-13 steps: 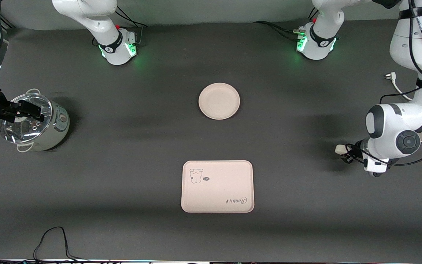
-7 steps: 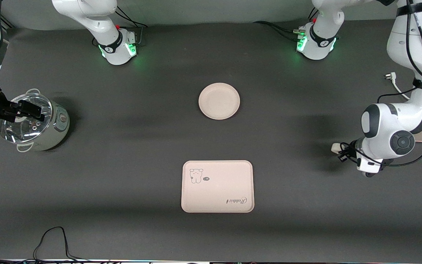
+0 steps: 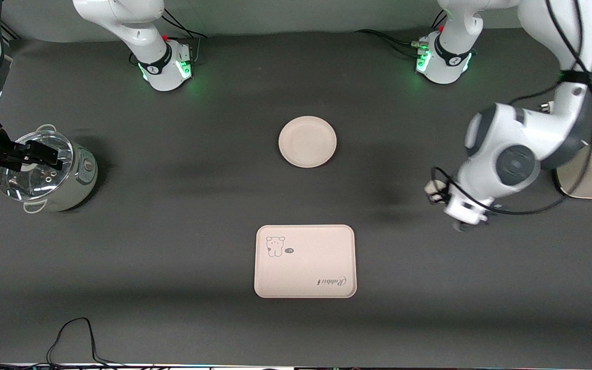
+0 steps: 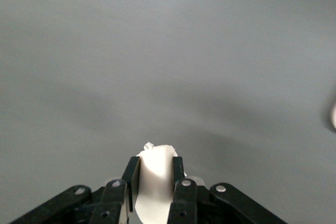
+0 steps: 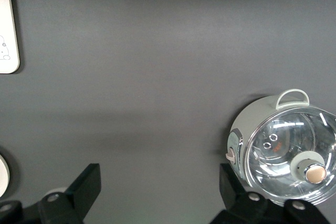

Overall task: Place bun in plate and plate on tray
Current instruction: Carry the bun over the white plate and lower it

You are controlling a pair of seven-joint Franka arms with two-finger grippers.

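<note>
From the front camera, the left pincer [image 3: 436,191] hangs in the air over bare dark surface [image 3: 172,246] toward the left arm's end, with the bun [image 3: 432,187] showing as a small white lump at its tip. The plate [image 3: 307,141] lies flat in the middle of the surface, and the tray [image 3: 304,261] lies nearer to the camera than the plate, well apart from it, its bear drawing and script facing up. A cream toaster [image 3: 591,172] stands at the left arm's end, partly hidden by that arm. At the right arm's end the right pincer [image 3: 34,155] hangs over the glass lid of a small pot [image 3: 49,172] (pale body, loop handles).

In the left wrist view, the left pincer [image 4: 156,179] is closed on the bun [image 4: 155,179], the white lump squeezed between the two black fingers [image 4: 178,182] and bulging out above them. Only grey surface lies below, and a pale sliver at the picture's edge may be the plate, though too little shows to be sure.

In the right wrist view, the right pincer [image 5: 159,185] stands wide apart with nothing between its fingers. The pot [image 5: 283,150] sits just beside one fingertip, its knobbed lid on. A corner of the tray [image 5: 8,35] shows at one edge, and a sliver of the plate [image 5: 3,174] at the same edge.
</note>
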